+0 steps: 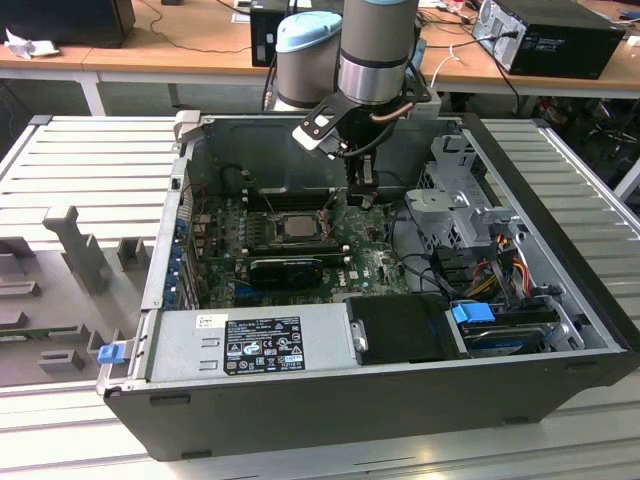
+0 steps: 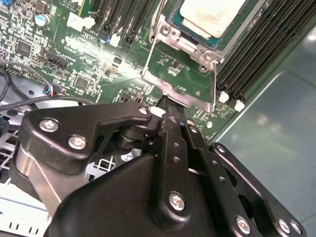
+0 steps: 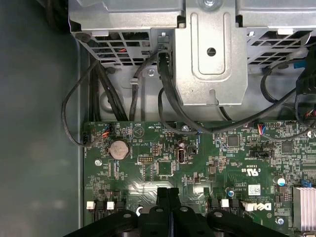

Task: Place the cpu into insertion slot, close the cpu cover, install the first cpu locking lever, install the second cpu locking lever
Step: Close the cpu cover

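Step one looks done: the cpu (image 2: 211, 15), a pale silver-beige square with a flat matte top, sits inside the insertion slot (image 2: 187, 43), which has a grey metal rim with screw heads at its corners. The cover step is not finished. The cpu cover (image 2: 190, 98), a thin bare-steel frame with a big square cut-out, is swung up off the socket, and green board shows through the hole. With the cover up, neither locking lever can be latched, so both levers are left to do. The claw (image 2: 167, 101) is black, with jointed linkages and silver screws. Its fingers are pressed together, and the tips are right at the free lip of the cover. They probably touch or pinch that lip, but the angle hides the contact. In the first wrist view the closed claw (image 3: 168, 191) hangs over the motherboard (image 3: 148, 165), a glossy green board densely covered in small chips, with a round coin cell (image 3: 119, 148). Behind it is a perforated sheet-metal drive cage (image 3: 212, 54), and black cables (image 3: 167, 94) loop down from it. Long black memory slots (image 2: 256, 54) with white end clips flank the socket. In the exterior view the arm reaches into the open computer case (image 1: 560, 200), which lies on a ribbed grey tabletop (image 1: 90, 160). A grey power supply (image 1: 250, 345) sits at the case's near edge.
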`<state>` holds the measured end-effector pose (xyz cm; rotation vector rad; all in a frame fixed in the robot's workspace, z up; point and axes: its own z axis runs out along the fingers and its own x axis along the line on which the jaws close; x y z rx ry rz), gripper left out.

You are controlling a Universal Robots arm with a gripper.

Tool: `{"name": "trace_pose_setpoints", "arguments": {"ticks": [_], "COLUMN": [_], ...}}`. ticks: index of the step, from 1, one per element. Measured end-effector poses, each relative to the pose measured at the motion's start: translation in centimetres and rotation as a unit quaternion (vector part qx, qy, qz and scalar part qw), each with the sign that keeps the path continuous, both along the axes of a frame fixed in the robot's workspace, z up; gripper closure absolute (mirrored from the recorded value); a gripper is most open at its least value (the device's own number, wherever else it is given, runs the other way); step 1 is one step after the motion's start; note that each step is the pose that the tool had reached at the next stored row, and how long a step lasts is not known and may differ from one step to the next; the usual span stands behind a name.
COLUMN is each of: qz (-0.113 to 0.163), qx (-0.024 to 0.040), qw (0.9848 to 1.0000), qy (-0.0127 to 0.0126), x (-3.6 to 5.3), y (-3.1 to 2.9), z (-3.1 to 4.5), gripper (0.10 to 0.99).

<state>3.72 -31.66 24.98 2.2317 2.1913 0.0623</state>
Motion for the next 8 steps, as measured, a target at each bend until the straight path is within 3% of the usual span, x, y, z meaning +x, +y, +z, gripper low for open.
{"name": "trace_pose_setpoints", "arguments": {"ticks": [8], "qz": [0.0], "qx": [0.0], "qw": [1.0], "qy": [0.0], "x": [-0.52], "y": [0.0], "z": [0.0], "gripper": [0.98]}}
